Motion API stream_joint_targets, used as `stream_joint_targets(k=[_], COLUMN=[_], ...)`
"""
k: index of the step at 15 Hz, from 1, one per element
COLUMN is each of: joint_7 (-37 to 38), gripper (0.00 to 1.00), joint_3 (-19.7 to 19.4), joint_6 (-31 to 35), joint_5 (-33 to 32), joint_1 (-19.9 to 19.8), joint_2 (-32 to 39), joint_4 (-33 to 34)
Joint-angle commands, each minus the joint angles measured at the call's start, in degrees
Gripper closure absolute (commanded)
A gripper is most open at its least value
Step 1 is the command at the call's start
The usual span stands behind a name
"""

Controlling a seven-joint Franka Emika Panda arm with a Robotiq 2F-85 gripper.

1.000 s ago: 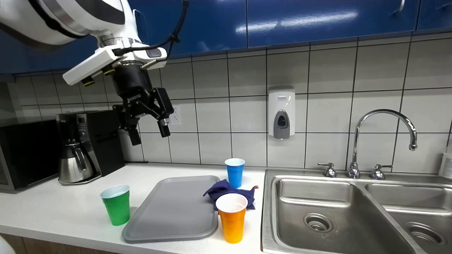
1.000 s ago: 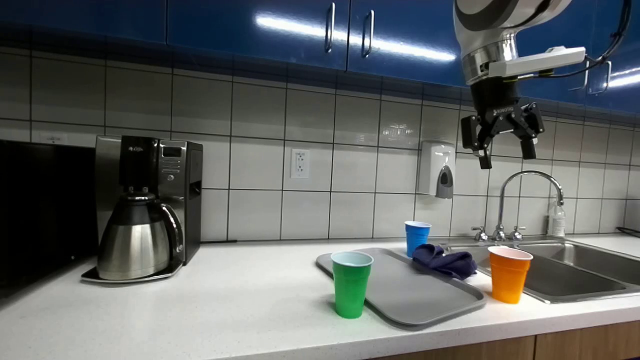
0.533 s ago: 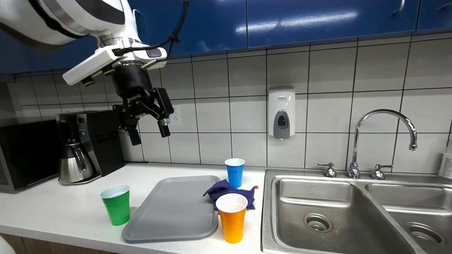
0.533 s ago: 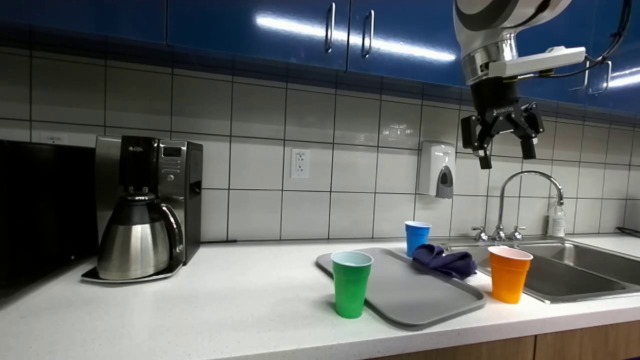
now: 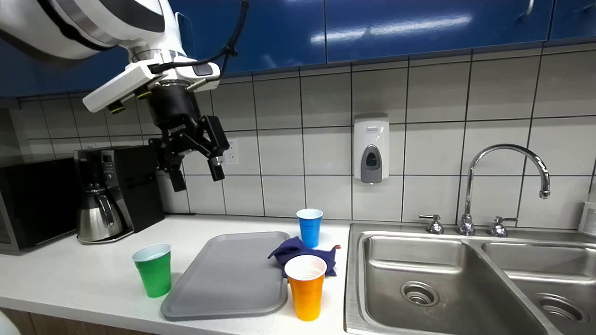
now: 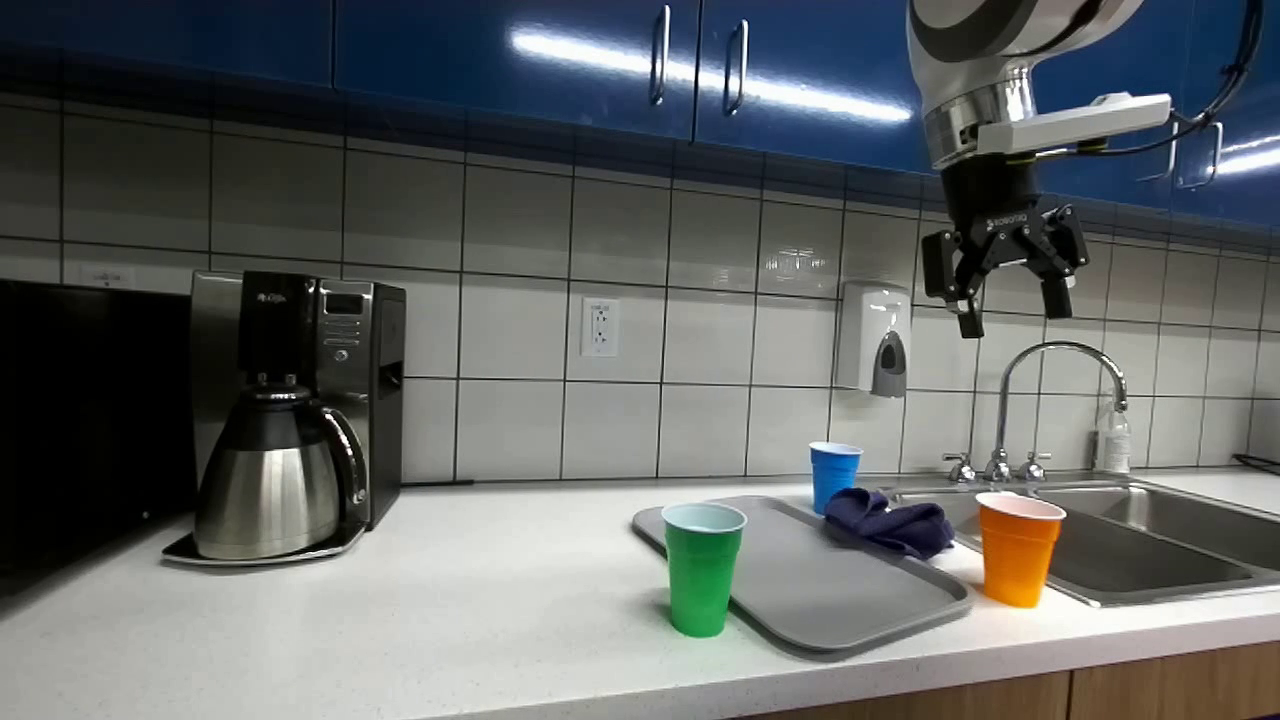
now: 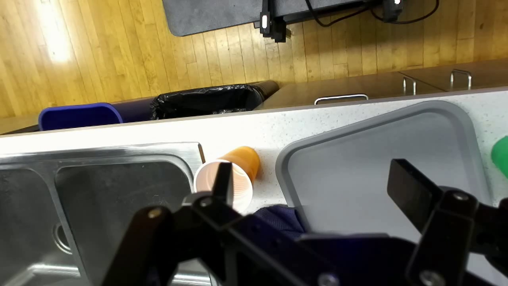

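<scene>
While the released fingers [image 7: 410,194] are being held apart above the table [image 6: 480,620], an orange cup [image 5: 305,291] is being flanked by a gray tray [image 5: 233,274] and sink [image 7: 119,150]. Farther off, a bag-lined bin [image 7: 206,90] is being shown only in the wrist view, a carafe [image 6: 270,500] in its coffee maker [image 6: 345,368] only in the exterior views.

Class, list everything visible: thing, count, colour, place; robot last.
Tray: 1, grey, counter
Green cup: 1, green, beside tray
Orange cup: 1, orange, beside tray
Cloth: 1, navy, tray's edge
Blue cup: 1, blue, behind cloth
Sink: 1, steel, counter
Tap: 1, chrome, sink
Bottle: 1, pale, by tap
Dispenser: 1, white, wall
Outlet: 1+, white, wall
Cabinets: several, blue above, brown below
Coffeemaker: 1, silver-black, counter
Appliance: 1, black, counter
Bins: 2, blue, black-lined, floor
Claw: 1, black, open, midair
Arm: 1, white, overhead
</scene>
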Motion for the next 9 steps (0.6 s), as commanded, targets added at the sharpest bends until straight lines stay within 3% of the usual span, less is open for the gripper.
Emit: stream_joint_targets(k=[1, 9], joint_7=[0.5, -0.18], gripper=[0.0, 0.0], joint_3=[-0.8, -1.25], joint_6=[-0.23, 0.53], joint_5=[-0.47, -0.16], joint_1=[1.02, 1.21], joint_2=[0.11, 0.22], joint_4=[0.13, 0.12])
